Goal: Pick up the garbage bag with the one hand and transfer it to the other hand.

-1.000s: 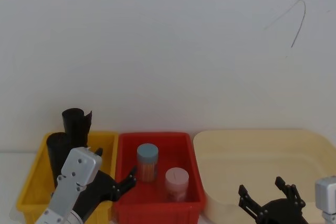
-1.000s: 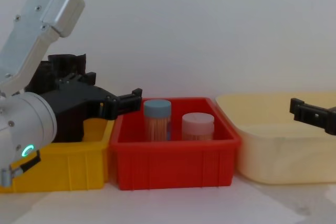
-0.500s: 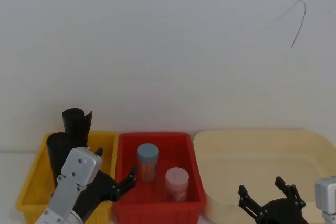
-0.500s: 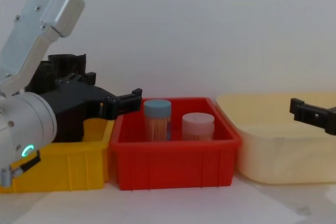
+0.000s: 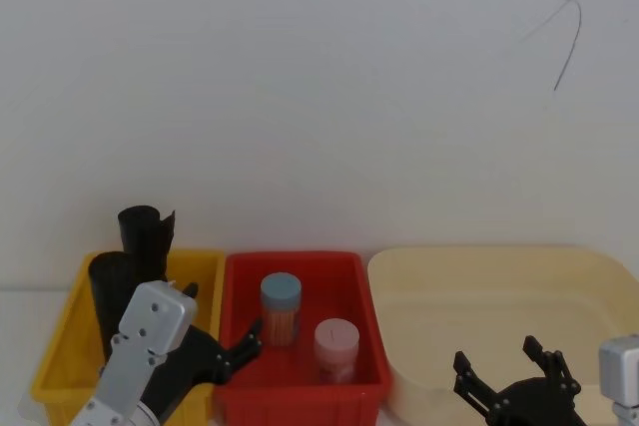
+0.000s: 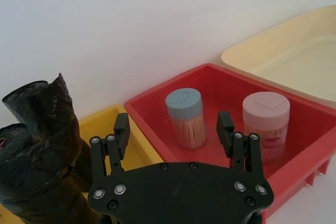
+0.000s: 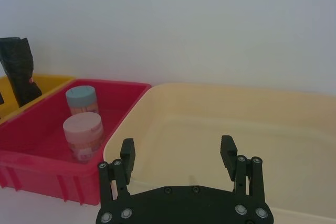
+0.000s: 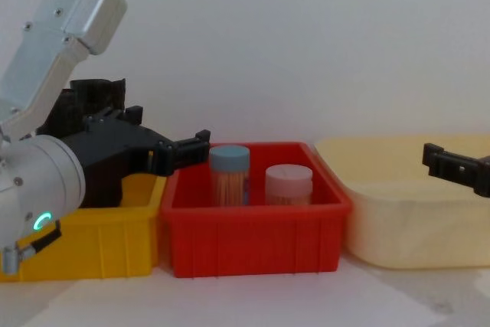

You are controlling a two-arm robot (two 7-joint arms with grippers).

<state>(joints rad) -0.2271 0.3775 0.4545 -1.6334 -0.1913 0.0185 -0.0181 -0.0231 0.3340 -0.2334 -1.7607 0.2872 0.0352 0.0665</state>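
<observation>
Nothing lifted yet: the garbage bag (image 5: 105,291) stands at eight o'clock, the left gripper (image 6: 173,125) splayed and empty near it. The right gripper (image 7: 177,153) hangs splayed at four o'clock.

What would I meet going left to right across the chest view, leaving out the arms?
yellow bin → blue-lid jar → pink-lid jar → cream tub
</observation>
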